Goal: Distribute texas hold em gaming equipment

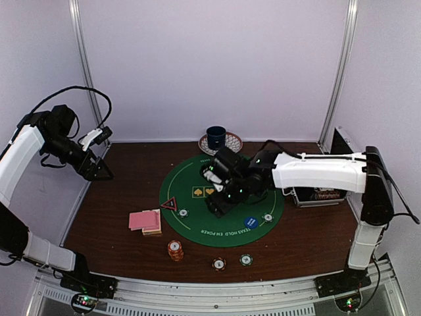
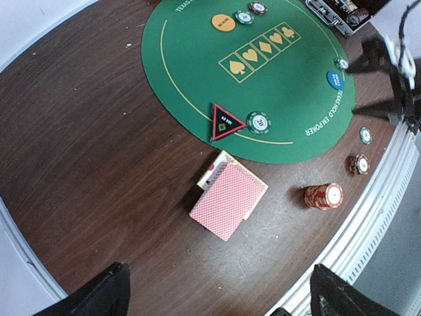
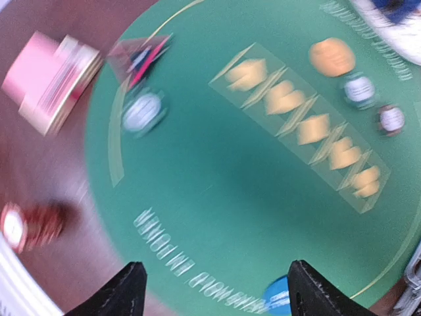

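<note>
- Left hand (image 2: 218, 268): fingers spread wide, nothing between them. It hangs high over the left side of the counter (image 1: 118, 197), well apart from every game piece.
- Right hand (image 3: 215, 266): fingers also spread wide and gripping nothing. It is above the round green felt mat (image 1: 184, 184), and its wrist view is blurred.
- Playing cards (image 2: 227, 197): one pink-backed pile on the bare counter, just off the mat's near-left rim.
- Triangle marker (image 2: 225, 122): one, black with a red border, flat on the mat near the cards.
- Marker discs: two. One orange disc (image 2: 223, 22) lies on the far part of the mat. One blue disc (image 2: 335, 79) lies near the mat's near-right rim.
- Single chips on the mat: four.
  - A green chip (image 2: 258, 122) lies touching or just beside the triangle marker.
  - A pale chip (image 2: 341, 63) is just beside the blue disc.
  - A second green chip (image 2: 244, 18) lies just beside the orange disc.
  - A dark reddish chip (image 2: 258, 8) lies just beyond that second green chip.
- Chips off the mat, on the counter's near side: one orange chip stack (image 2: 323, 196), one short red chip (image 2: 358, 164) stack and one single green-edged chip (image 2: 366, 135). They sit in a loose row, apart from one another. I cannot count the chips in the stacks.
- One dark blue cup (image 1: 216, 137) sits on one patterned saucer (image 1: 231, 141) at the mat's far edge.
- One dark case (image 1: 319, 195) stands on the counter to the right of the mat, partly hidden by the right arm.
</note>
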### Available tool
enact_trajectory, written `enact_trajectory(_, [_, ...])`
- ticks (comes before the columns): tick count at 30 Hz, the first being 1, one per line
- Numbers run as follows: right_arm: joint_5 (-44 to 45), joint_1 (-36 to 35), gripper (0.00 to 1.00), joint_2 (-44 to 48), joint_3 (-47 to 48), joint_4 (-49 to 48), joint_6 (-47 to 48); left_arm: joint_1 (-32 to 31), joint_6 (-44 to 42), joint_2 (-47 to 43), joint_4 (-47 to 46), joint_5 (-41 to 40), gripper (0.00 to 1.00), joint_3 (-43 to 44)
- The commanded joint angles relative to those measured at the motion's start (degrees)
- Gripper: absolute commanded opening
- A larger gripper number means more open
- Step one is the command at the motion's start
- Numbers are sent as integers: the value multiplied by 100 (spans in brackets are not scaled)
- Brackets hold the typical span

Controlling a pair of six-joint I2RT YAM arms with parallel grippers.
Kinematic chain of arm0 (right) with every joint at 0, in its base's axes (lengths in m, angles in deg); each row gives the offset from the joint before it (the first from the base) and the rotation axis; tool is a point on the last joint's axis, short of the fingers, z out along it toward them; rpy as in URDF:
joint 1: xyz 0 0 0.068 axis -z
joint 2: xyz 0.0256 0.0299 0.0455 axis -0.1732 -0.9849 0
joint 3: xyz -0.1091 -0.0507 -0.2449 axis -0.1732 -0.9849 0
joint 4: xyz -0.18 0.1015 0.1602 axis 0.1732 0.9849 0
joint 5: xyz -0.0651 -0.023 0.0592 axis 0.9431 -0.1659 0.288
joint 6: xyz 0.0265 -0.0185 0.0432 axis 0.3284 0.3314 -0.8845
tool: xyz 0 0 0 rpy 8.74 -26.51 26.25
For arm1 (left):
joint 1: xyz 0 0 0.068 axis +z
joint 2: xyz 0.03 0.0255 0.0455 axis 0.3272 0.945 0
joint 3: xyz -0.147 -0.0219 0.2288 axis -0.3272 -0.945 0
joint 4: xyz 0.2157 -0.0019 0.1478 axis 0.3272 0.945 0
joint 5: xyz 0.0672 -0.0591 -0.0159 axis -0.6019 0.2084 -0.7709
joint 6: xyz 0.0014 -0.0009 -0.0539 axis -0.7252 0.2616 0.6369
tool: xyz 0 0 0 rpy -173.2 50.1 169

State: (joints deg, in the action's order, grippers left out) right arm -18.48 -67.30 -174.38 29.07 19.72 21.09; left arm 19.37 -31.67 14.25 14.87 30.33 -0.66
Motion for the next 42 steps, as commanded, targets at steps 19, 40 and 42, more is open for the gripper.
enact_trajectory(19, [-909,-1743,85,-152,-1249,129,64,-5,-24,-212,32,58,98,160])
enact_trajectory(40, [-880,-1814,56,-415,-1163,107,79,-10,-24,-207,52,50,98,224])
enact_trajectory(42, [-874,-1812,53,-403,-1163,107,75,-9,-24,-205,50,46,98,218])
